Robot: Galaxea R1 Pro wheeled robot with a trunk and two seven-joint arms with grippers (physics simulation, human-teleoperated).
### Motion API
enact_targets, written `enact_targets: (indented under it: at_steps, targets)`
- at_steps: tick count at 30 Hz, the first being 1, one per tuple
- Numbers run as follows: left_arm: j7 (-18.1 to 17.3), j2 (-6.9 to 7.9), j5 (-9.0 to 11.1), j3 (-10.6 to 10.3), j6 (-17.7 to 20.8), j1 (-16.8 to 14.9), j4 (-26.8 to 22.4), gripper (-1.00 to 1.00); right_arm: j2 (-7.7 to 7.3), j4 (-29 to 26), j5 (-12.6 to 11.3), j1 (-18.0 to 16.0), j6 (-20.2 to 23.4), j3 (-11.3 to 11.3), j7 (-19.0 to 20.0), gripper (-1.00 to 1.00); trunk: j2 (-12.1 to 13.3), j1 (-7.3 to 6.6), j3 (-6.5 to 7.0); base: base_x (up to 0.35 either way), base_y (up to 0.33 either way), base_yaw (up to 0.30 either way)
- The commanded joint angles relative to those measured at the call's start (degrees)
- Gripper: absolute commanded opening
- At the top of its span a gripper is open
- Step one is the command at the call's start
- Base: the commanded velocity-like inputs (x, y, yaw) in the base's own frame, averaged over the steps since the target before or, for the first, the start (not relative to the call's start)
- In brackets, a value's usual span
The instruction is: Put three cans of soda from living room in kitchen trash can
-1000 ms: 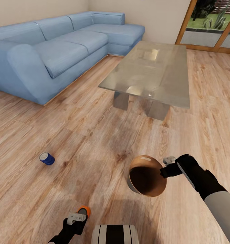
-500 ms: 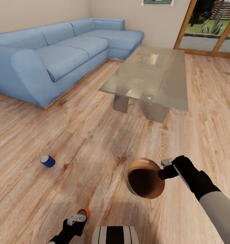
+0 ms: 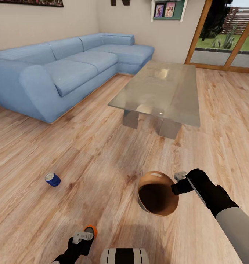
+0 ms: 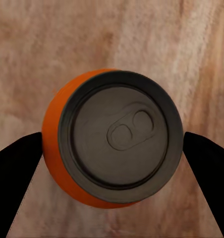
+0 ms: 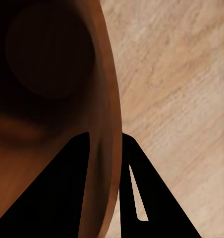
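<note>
My left gripper (image 3: 84,236) is shut on a bright orange soda can (image 3: 91,230) at the bottom edge of the head view. In the left wrist view the orange can (image 4: 114,144) sits between the two black fingers (image 4: 18,168), its grey top facing the camera. A dark blue soda can (image 3: 52,179) stands upright on the wood floor to the left. My right gripper (image 3: 177,186) is shut on the rim of the trash can (image 3: 157,193), which hangs tilted with its copper inside showing. The rim (image 5: 109,124) passes between the right fingers. A third can is out of view.
A blue corner sofa (image 3: 65,73) runs along the left wall. The glass coffee table (image 3: 161,90) stands ahead on the wood floor. Glass doors with a wooden frame (image 3: 227,40) are at the back right.
The camera has tilted up, so more of the wall and doors shows. Both grippers keep their holds and sit about where they were.
</note>
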Motion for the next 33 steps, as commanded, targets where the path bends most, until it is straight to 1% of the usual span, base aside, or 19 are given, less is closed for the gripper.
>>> enact_targets:
  at_steps: [1,7,10,11,12,14,16,17,18,20,22,23,25,27,28,29,30,32,33]
  targets:
    - [0.01,0.00,-0.02,0.00,-0.01,0.00,-0.01,-1.00,0.01,-0.01,-1.33,-0.01,0.28,0.00,0.14,-1.00,0.01,-0.03,0.23,0.000,0.000,0.000]
    - [-0.07,0.16,0.02,-0.06,0.13,0.05,-1.34,-1.00,0.01,0.02,-1.33,-0.01,0.28,0.01,0.17,-1.00,0.10,-0.18,1.56,0.000,0.000,0.000]
    - [-0.14,0.30,0.10,-0.08,1.38,0.09,-3.63,-1.00,0.01,0.05,-1.36,-0.01,0.28,0.01,0.17,-1.00,0.14,-0.26,2.22,0.000,0.000,0.000]
    - [-0.20,0.35,0.12,-0.08,2.73,0.12,-5.74,-1.00,0.01,0.06,-1.40,-0.01,0.28,0.01,0.17,-1.00,0.15,-0.28,2.45,0.000,0.000,0.000]
    - [-0.30,0.40,0.24,-0.03,5.15,0.15,-10.18,-1.00,0.01,0.07,-1.42,-0.01,0.28,-0.01,0.18,-1.00,0.16,-0.31,2.67,0.000,0.000,0.000]
    - [-0.36,0.46,0.37,0.03,7.08,0.18,-13.73,-1.00,0.01,0.07,-1.45,-0.01,0.28,-0.04,0.18,-1.00,0.19,-0.36,3.11,0.000,0.000,0.000]
    - [-0.54,0.59,0.52,0.15,12.39,0.45,-21.35,-1.00,0.01,0.08,-1.47,-0.01,0.28,-0.03,0.18,-1.00,0.22,-0.41,3.55,0.000,0.000,0.000]
    - [-0.67,0.62,0.55,0.19,14.03,0.53,-23.28,-1.00,0.01,0.08,-1.48,-0.01,0.28,-0.04,0.18,-1.00,0.23,-0.44,3.78,0.000,0.000,0.000]
    - [-1.10,0.66,0.60,0.29,17.55,0.63,-27.26,-1.00,0.01,0.08,-1.49,-0.01,0.28,-0.02,0.18,-1.00,0.24,-0.46,4.00,0.000,0.000,0.000]
    - [-1.85,0.71,0.63,0.39,21.47,0.69,-31.55,-1.00,0.01,0.08,-1.49,-0.01,0.28,0.00,0.18,-1.00,0.27,-0.52,4.44,0.000,0.000,0.000]
    - [-4.15,0.76,0.66,0.63,30.95,0.73,-40.32,-1.00,0.03,0.13,-1.50,0.03,0.28,0.17,0.18,-1.00,0.30,-0.57,4.88,0.000,0.000,0.000]
    - [-6.64,0.79,0.68,0.83,38.67,0.60,-45.25,-1.00,0.08,0.20,-1.50,0.05,0.28,0.35,0.18,-1.00,0.31,-0.59,5.10,0.000,0.000,0.000]
    - [-8.59,0.96,0.66,0.91,43.03,0.23,-47.26,-1.00,0.14,0.28,-1.49,0.06,0.28,0.45,0.18,-1.00,0.34,-0.64,5.55,0.000,0.000,0.000]
    - [-12.26,2.15,0.70,0.98,49.57,-2.72,-49.36,-1.00,0.27,0.41,-1.47,0.07,0.28,0.60,0.18,-1.00,0.36,-0.70,5.99,0.000,0.000,0.000]
    - [-13.24,2.53,0.73,0.97,51.21,-3.76,-49.64,-1.00,0.31,0.43,-1.46,0.08,0.28,0.62,0.18,-1.00,0.38,-0.72,6.21,0.000,0.000,0.000]
    - [-15.56,3.08,0.78,0.97,54.74,-5.91,-50.06,-1.00,0.36,0.48,-1.46,0.08,0.28,0.65,0.18,-1.00,0.39,-0.75,6.43,0.000,0.000,0.000]
    - [-16.87,3.29,0.78,0.99,56.50,-7.15,-50.19,-1.00,0.38,0.50,-1.47,0.08,0.28,0.66,0.18,-1.00,0.40,-0.77,6.66,0.000,0.000,0.000]
    - [-21.91,3.96,0.78,1.02,62.71,-12.88,-50.49,-1.00,0.47,0.64,-1.49,0.08,0.28,0.69,0.18,-1.00,0.43,-0.82,7.10,0.000,0.000,0.000]
    - [-22.99,4.12,0.79,1.03,63.94,-14.22,-50.54,-1.00,0.54,0.67,-1.49,0.08,0.28,0.69,0.18,-1.00,0.44,-0.85,7.32,0.000,0.000,0.000]
